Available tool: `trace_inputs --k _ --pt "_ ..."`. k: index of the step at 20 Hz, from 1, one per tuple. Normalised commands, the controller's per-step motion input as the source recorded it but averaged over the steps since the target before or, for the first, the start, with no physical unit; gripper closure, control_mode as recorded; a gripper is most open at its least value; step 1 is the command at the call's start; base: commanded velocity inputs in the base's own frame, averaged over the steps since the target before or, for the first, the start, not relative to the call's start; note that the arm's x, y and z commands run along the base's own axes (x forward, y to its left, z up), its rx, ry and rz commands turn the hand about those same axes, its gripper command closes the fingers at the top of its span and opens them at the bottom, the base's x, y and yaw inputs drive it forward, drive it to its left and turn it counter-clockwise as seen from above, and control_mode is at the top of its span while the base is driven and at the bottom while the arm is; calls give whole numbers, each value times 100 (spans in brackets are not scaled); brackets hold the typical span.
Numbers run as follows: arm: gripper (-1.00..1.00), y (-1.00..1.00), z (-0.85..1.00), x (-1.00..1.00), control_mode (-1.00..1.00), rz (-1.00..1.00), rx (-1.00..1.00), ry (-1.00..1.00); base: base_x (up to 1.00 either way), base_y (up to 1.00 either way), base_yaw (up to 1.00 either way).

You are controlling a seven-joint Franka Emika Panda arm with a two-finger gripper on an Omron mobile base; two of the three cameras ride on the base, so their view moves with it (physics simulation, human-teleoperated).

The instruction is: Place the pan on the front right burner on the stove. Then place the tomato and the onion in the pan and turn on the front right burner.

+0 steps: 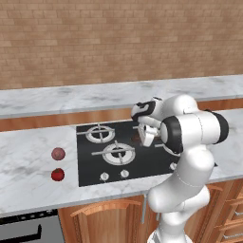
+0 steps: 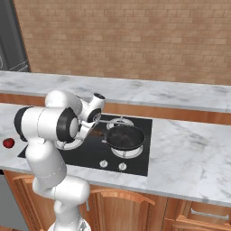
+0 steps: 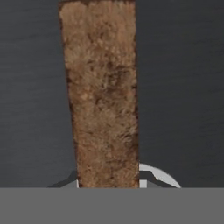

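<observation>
pan (image 2: pixel 125 136) handle hidden behind arm, claw fingertips unseen

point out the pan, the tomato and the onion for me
pan (image 2: pixel 125 136): right base view, middle of its black bowl over a burner on the stove's right side
tomato (image 1: pixel 58 174): left base view, centre of the glossy red ball on the counter
onion (image 1: pixel 58 153): left base view, centre of the duller maroon ball

A black pan (image 2: pixel 125 136) with a mottled brown handle (image 3: pixel 105 96) sits on the black stove (image 1: pixel 92 163), beside a glossy red tomato (image 1: pixel 57 174), dull maroon onion (image 1: pixel 58 153) and grey-veined white counter (image 1: pixel 28 161).
</observation>
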Motion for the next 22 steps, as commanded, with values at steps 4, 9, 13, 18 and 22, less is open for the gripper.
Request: trace_inputs --k 4,9,13,18,22 --pt "100 -2 -1 0 -100 2 -1 -5 0 0 0" --pt "100 -6 0 0 -100 3 -1 -5 0 0 0" --pt "100 -5 0 -6 -100 4 -1 -4 0 0 0" --pt "-100 0 0 -22 -100 2 -1 0 0 0 0" --pt "-100 0 18 -23 -100 0 -2 0 0 0 0"
